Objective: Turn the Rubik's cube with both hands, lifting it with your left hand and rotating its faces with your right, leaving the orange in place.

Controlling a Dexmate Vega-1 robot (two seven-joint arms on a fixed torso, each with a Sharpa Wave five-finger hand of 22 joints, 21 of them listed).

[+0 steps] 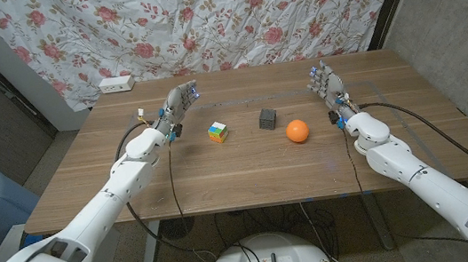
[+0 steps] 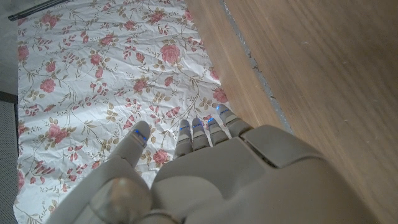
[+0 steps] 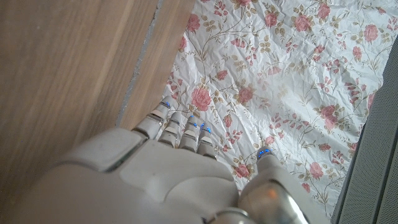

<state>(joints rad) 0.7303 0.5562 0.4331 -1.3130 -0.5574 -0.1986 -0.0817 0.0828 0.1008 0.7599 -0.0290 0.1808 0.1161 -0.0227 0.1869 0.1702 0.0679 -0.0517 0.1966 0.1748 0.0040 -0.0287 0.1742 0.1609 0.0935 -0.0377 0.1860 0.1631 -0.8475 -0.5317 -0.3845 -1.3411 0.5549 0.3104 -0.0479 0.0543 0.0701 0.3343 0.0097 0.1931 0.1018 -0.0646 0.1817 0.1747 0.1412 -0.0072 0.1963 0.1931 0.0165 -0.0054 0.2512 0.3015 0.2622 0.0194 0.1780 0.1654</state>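
Rubik's cube (image 1: 218,132) sits on the wooden table (image 1: 133,179), just left of a small dark cube (image 1: 268,118), with the orange (image 1: 297,130) just right of that. Left hand (image 1: 176,108) and right hand (image 1: 327,84) stand apart from them, fingers spread, holding nothing. A floral cloth (image 1: 229,15) hangs behind.

A small dark cube (image 1: 267,118) sits mid-table (image 1: 221,173) — a white power strip (image 1: 116,84) at the far edge.
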